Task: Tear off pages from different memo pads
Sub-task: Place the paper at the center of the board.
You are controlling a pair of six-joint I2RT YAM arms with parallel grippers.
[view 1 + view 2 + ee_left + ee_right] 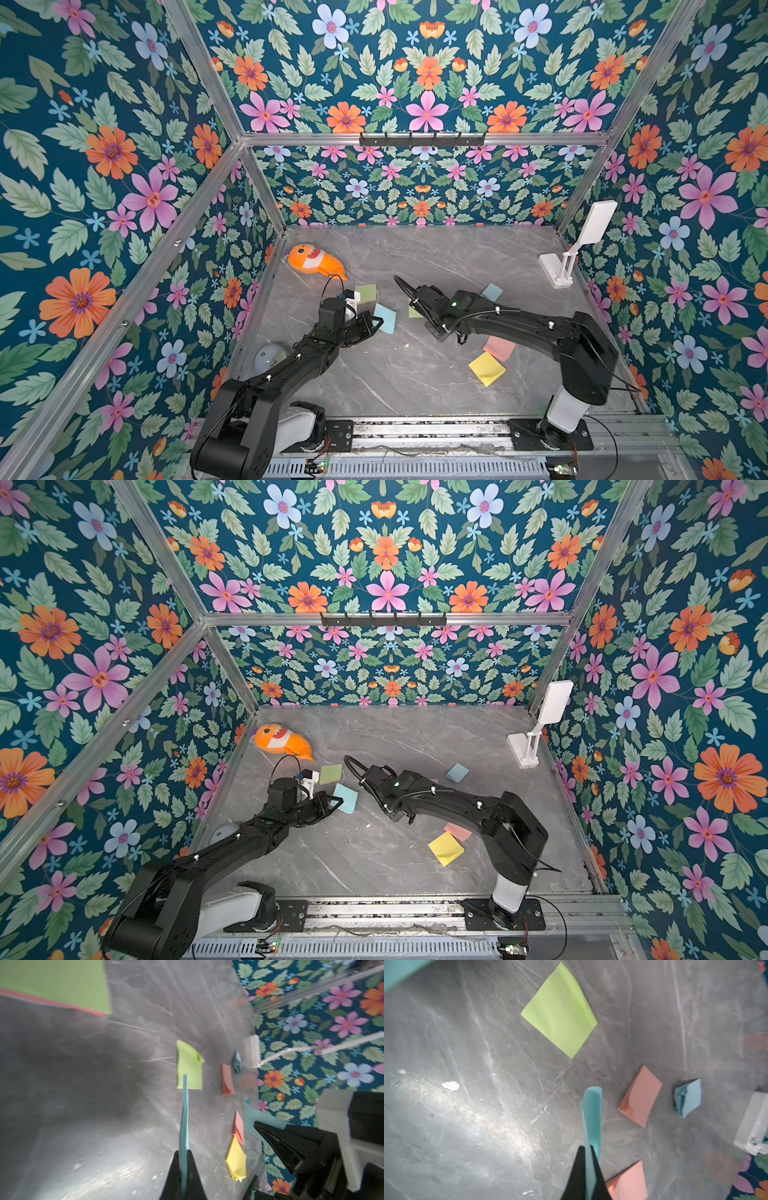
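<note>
The grey table [415, 374] lies under both my arms. My left pincer [182, 1153] is clamped tight on the edge of a blue memo pad [385, 319], at nine o'clock from the table's middle. My right pincer [586, 1148] pinches a curled blue page [591, 1109] near the middle. The green pad [365, 293] lies at ten o'clock. The pink pad [498, 348] and yellow pad [487, 369] lie side by side at four, and a second blue pad [492, 292] at two.

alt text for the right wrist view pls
The right gripper, jaws shut, pinches a blue page edge-on over a grey table. On it lie a green page, two pink pads, a blue pad and a white stand.
</note>
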